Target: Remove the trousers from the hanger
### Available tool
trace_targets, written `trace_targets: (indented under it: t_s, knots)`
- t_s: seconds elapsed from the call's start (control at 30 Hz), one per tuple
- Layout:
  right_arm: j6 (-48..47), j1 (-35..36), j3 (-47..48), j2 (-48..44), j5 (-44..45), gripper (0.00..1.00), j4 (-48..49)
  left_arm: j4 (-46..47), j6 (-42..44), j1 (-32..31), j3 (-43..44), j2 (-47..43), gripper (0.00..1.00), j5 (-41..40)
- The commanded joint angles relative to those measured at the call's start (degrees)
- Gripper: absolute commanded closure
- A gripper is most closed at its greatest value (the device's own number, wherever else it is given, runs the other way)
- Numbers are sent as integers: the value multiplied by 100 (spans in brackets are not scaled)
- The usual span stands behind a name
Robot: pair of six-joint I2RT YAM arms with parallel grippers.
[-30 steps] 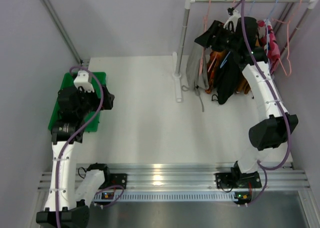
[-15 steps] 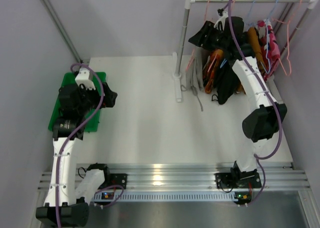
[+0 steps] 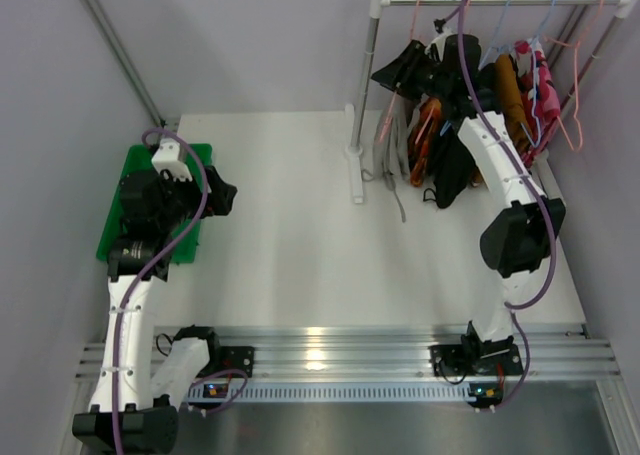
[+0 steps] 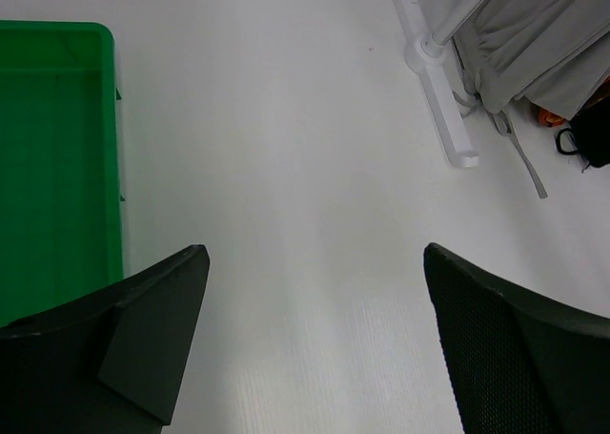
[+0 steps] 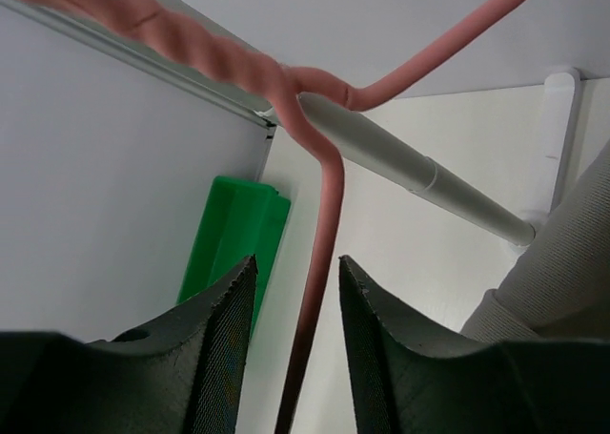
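The light grey trousers hang at the left end of the rack on the salmon-pink hanger, drawstring trailing on the table. My right gripper is up at the hanger's shoulder. In the right wrist view its jaws stand open on either side of the hanger's pink wire, with a gap on both sides; the trousers' grey fabric shows at the right. My left gripper is open and empty over the table beside the green bin; its wrist view shows the trousers far off.
The white rack's pole and foot stand left of the trousers. Black, mustard-orange and pink garments hang to the right on light blue hangers, with spare salmon hangers at the far right. Walls close in on both sides.
My right arm has moved only a little left along the rail, already at the salmon-pink hanger, and the trousers have swung a little left. The left arm has barely moved.
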Motion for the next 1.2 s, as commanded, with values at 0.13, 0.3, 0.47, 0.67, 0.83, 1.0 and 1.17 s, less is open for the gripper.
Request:
trace_targets:
  t_s: [0.13, 0.3, 0.47, 0.67, 0.83, 1.0, 1.17]
  knots:
    - [524, 61, 291, 103, -331, 71, 672, 374, -74, 18, -44, -61, 1, 127]
    - [611, 52, 256, -20, -515, 95, 681, 400, -91, 18, -62, -26, 1, 127]
    - [673, 8, 247, -318, -735, 100, 804, 400, -92, 18, -36, -52, 1, 118]
    - [726, -71, 28, -916, -920, 100, 1427, 462, -74, 18, -1, -148, 1, 92]
    - [673, -115, -96, -1451, -1043, 100, 1727, 453, -91, 18, 87, -131, 1, 74]
    - [831, -264, -482, -1944, -1192, 100, 1701, 471, -162, 26, 158, -87, 1, 109]
    - [858, -361, -1316, -2682, -1535, 100, 1517, 523, -109, 18, 149, -140, 1, 311]
